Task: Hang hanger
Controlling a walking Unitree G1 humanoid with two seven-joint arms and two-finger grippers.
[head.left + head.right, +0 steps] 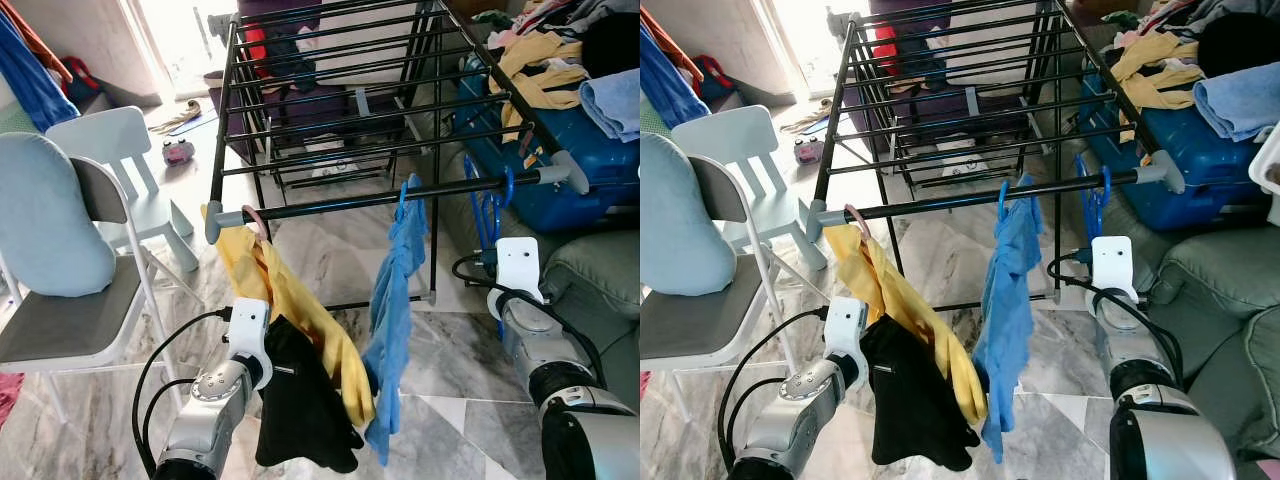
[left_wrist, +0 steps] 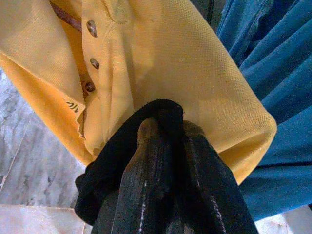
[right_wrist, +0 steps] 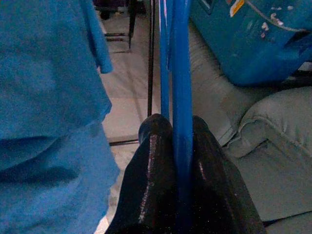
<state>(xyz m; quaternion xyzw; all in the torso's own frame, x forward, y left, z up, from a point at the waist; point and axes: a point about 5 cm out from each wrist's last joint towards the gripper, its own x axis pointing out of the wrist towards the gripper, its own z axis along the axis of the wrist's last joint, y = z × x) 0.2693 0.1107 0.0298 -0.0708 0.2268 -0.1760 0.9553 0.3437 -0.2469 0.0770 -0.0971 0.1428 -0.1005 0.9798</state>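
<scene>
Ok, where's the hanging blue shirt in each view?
Left eye view: blue shirt hangs mid-frame from the front rail.
Right eye view: mid-frame, same rail.
Left wrist view: behind the yellow shirt, past the left claw gripping a black garment.
Right wrist view: beside the blue hanger in the right claw.
Landmark: the yellow shirt beside it.

There is one black drying rack. Three hangers are on its near bar: one with a yellow shirt, one with a blue shirt, and one empty blue hanger. One black garment hangs near the yellow shirt. At the left stand two chairs. One blue suitcase lies at the right.
</scene>
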